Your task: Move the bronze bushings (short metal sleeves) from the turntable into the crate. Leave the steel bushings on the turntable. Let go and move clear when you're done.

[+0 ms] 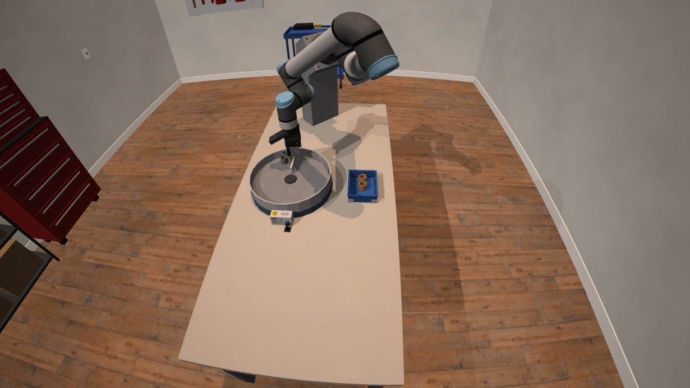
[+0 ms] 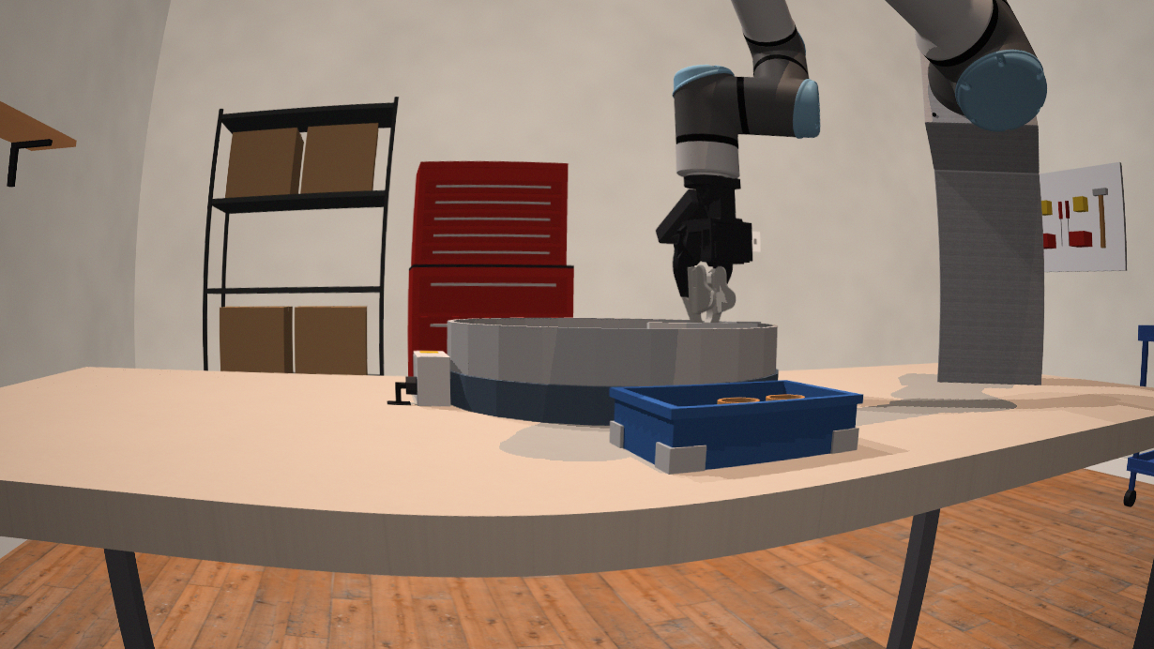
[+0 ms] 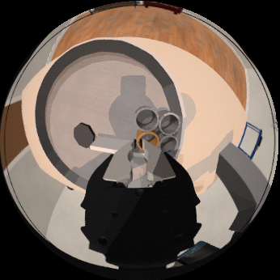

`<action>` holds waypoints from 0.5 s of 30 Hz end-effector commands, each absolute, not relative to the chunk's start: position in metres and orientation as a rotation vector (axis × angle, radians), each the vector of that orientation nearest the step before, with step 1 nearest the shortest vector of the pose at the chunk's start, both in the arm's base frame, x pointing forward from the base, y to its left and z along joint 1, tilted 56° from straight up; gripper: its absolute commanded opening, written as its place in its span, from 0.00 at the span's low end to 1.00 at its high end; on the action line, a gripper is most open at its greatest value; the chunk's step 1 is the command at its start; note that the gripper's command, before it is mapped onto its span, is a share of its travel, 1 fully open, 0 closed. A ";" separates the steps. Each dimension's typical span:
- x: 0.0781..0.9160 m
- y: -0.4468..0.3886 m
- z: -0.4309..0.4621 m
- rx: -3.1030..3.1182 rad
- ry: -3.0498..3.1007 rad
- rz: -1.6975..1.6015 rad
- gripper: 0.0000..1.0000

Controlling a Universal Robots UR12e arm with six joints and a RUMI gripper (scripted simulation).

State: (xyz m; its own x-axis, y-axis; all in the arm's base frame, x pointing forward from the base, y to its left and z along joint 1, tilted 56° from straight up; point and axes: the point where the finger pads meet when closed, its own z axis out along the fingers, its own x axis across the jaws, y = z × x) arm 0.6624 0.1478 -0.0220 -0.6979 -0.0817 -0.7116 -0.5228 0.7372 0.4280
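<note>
My gripper (image 1: 289,153) (image 2: 708,319) (image 3: 137,139) points down inside the rim of the turntable (image 1: 308,202) (image 2: 565,351) (image 3: 42,109). Its jaws are almost closed, with a narrow gap, at the near left edge of a bronze bushing (image 3: 142,133). The lower tips are partly hidden, and I see no bushing lifted. Three steel bushings (image 1: 283,160) (image 3: 146,114) stand upright close around the bronze one, beside the turntable wall. In the blue crate (image 1: 362,198) (image 2: 750,440), two bronze bushings (image 1: 362,185) (image 2: 738,399) stand upright, one behind the other.
A light bar (image 3: 105,142) reaches from near the dark hub (image 1: 290,179) (image 3: 84,135) toward the bronze bushing. A white box (image 1: 281,217) (image 2: 432,379) is at the turntable's front edge. The grey pedestal (image 1: 320,96) (image 2: 988,274) stands behind the turntable.
</note>
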 end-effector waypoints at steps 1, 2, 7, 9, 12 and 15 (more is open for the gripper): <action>0.663 0.147 -0.022 -0.453 2.243 0.823 0.05; 0.663 0.147 -0.022 -0.453 2.243 0.823 0.05; 0.663 0.147 -0.022 -0.453 2.243 0.823 0.05; 0.663 0.147 -0.022 -0.453 2.243 0.823 0.05; 0.663 0.147 -0.022 -0.453 2.243 0.823 0.00; 0.663 0.147 -0.022 -0.453 2.243 0.823 0.00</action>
State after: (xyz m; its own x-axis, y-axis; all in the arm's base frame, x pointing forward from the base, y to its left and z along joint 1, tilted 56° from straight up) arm 0.6626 0.1478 -0.0218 -0.6976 -0.0818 -0.7118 -0.5230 0.7372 0.4278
